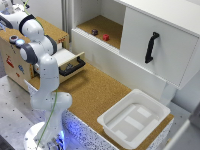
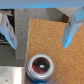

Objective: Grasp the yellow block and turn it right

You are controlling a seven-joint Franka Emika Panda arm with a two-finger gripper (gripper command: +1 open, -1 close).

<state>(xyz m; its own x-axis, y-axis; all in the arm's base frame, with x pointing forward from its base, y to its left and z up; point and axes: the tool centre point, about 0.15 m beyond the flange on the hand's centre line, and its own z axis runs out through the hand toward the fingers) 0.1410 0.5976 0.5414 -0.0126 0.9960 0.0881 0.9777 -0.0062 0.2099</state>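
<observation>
With claw fingers apart.

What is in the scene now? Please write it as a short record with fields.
gripper: open, nothing between the fingers, above the cork surface
yellow block: not visible in either view
drawer: pulled open, black handle
shelf blocks: red block and dark block, apart
white tray: on the cork, at the exterior view's right
cabinet door handle: black
round object: dark with red centre, in both views, kind unclear
</observation>
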